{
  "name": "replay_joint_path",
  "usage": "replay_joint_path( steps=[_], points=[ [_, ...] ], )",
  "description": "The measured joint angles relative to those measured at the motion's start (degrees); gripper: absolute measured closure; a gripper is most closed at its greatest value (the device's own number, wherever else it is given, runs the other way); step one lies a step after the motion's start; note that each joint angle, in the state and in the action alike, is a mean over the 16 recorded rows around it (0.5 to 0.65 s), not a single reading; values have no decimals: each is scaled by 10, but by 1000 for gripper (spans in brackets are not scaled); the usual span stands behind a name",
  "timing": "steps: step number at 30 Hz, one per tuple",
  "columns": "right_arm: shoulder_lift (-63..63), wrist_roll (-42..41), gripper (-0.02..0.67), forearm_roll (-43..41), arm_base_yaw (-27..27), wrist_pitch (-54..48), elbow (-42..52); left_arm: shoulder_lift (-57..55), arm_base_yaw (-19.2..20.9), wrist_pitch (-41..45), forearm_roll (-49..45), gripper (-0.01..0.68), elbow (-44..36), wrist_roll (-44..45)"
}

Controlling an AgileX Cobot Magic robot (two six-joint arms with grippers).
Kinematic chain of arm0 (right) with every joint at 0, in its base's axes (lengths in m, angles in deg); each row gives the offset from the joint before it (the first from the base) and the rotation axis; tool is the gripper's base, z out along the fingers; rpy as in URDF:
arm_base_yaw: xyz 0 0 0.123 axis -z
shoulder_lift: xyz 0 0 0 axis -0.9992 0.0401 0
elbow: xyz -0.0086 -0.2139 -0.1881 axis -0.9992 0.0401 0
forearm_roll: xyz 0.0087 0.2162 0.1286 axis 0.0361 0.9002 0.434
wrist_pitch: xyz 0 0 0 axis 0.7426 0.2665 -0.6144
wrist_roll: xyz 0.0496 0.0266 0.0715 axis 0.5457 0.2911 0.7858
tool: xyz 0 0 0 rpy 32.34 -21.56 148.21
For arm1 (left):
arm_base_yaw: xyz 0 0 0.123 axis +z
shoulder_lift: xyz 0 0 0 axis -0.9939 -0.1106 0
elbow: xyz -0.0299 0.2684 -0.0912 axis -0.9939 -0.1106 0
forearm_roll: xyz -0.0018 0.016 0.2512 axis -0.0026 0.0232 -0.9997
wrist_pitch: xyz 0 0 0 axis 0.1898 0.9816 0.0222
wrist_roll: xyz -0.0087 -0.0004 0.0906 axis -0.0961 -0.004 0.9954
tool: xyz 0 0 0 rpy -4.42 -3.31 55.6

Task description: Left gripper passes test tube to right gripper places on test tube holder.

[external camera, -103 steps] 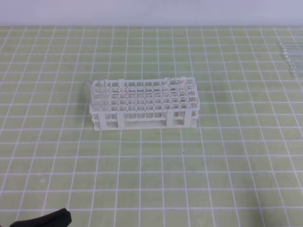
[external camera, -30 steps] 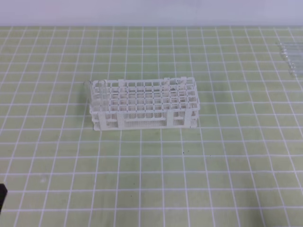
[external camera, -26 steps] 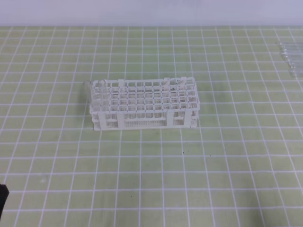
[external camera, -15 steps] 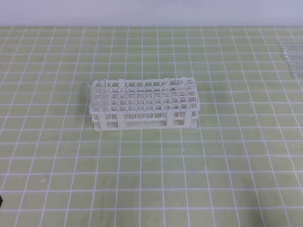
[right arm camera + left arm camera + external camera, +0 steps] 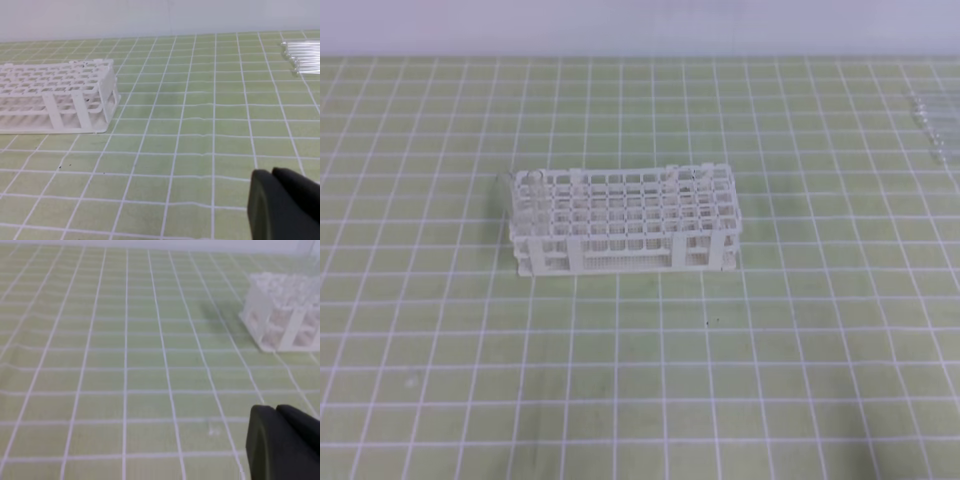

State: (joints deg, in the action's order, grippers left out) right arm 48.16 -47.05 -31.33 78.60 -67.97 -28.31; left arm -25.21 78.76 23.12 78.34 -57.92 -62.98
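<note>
The left claw (image 5: pixel 277 412) shows only in its own wrist view, low at the right corner, its two black fingers pressed together with nothing between them, hanging over bare green mat. The right claw (image 5: pixel 274 176) looks the same in the right wrist view: fingers closed on each other, holding nothing, above the mat at the near right. Neither claw appears in the high view.

The test tube holder (image 5: pixel 623 220) stands near the middle of the bench (image 5: pixel 720 380), a little left of centre, its long side facing the near edge. At its far left corner a clear test tube (image 5: pixel 505 190) seems to stand upright, though it is faint and I cannot tell which hole it sits in. From the left wrist view the holder is far off to the right; from the right wrist view, far off to the left.

A cluster of spare glass tubes (image 5: pixel 932 122) lies flat at the far right edge of the bench, well apart from the holder.
</note>
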Motion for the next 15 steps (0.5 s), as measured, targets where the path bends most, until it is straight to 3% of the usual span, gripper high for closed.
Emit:
replay_joint_path(
  steps=[15],
  points=[
    [1,0,664,0,0,0,0,-4,-5,20,-3,675,3,1]
  ],
)
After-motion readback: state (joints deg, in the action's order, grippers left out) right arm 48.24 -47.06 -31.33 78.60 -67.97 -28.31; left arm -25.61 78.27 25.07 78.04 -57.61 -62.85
